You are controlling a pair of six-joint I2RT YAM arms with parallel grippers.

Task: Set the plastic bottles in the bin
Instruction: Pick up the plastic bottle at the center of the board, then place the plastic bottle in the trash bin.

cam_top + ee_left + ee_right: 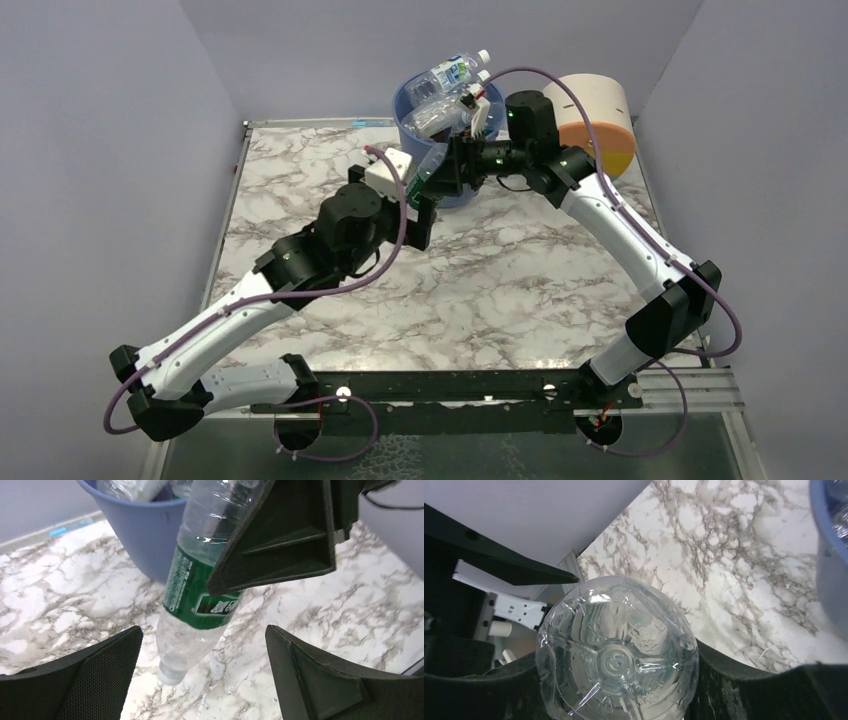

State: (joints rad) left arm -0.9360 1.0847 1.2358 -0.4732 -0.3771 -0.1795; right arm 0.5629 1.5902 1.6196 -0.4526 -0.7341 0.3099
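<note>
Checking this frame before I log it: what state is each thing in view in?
left gripper: fingers open, holding nothing.
right gripper: fingers shut on the green-label bottle.
green-label bottle: tilted, cap down, outside the bin.
bin: upright, other bottles piled above its rim.

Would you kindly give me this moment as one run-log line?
left hand: open, empty | right hand: shut on green-label bottle, neck down | bin: holds other bottles
</note>
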